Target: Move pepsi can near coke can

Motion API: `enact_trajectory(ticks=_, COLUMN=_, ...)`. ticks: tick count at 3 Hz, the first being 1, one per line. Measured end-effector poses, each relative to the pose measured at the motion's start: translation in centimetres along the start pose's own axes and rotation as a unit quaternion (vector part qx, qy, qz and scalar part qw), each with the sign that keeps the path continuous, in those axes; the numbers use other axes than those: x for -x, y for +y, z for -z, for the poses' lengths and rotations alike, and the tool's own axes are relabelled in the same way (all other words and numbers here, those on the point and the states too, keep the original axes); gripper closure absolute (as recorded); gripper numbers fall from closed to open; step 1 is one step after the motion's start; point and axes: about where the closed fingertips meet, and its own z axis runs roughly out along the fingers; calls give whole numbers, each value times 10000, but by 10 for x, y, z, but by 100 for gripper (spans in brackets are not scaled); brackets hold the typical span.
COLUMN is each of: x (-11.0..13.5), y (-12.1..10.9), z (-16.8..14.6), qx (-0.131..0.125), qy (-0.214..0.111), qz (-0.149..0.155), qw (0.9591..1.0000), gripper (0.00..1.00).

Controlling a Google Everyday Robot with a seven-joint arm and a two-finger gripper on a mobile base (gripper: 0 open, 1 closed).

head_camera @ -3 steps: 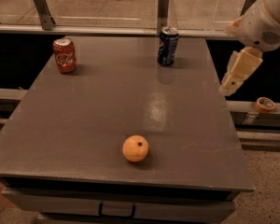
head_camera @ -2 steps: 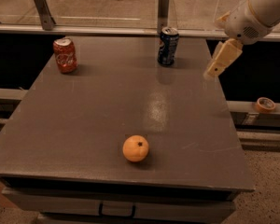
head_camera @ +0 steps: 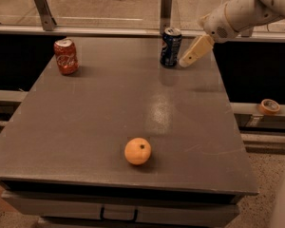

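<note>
Has swung the cream, smooth-plastic gripper (head_camera: 187,60) in from beyond the right edge of the flat, matt grey table (head_camera: 109,113) within the last second, and now holds it slanted downward with the tip low, just beside the dark blue, silver-topped aluminium pepsi can (head_camera: 170,47). Is released, but cannot tell from this angle whether already touching the can's wall or just short of it. Reads as a reach nearly finished and a grasp not yet made. Finds the pepsi can upright near the table's far edge, immediately left of the gripper as viewed, and unmoved over that second. Places the red, slightly dented, white-lettered coke can (head_camera: 66,56) well apart on the gripper's left, beyond the pepsi can and at about the same depth, also unmoved. Leaves the whole carry along the far side of the table undone. Notes a round, dimpled orange (head_camera: 137,151) nearer the camera than the gripper and to its left, well clear of the line between the two cans. Notes also a tan roll of tape (head_camera: 269,106) off the table, below and right of the gripper. Judges both cans thin-walled, glossy and curved, so probably slippery and easy to crush under a hard squeeze.
</note>
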Motion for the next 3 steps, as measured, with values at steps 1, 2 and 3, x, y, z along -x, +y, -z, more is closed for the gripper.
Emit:
enact_trajectory(ticks=1, x=13, y=-14, z=-33, qx=52, qy=-345, qz=-373, qw=9987, gripper=0)
enact_trajectory(ticks=2, x=17, y=-20, z=-59, qx=173, qy=-540, qz=-807, qw=9951, gripper=18)
enact_trajectory(ticks=3, x=15, y=-23, z=-72, qx=290, qy=-644, qz=-1131, qw=9911, gripper=41)
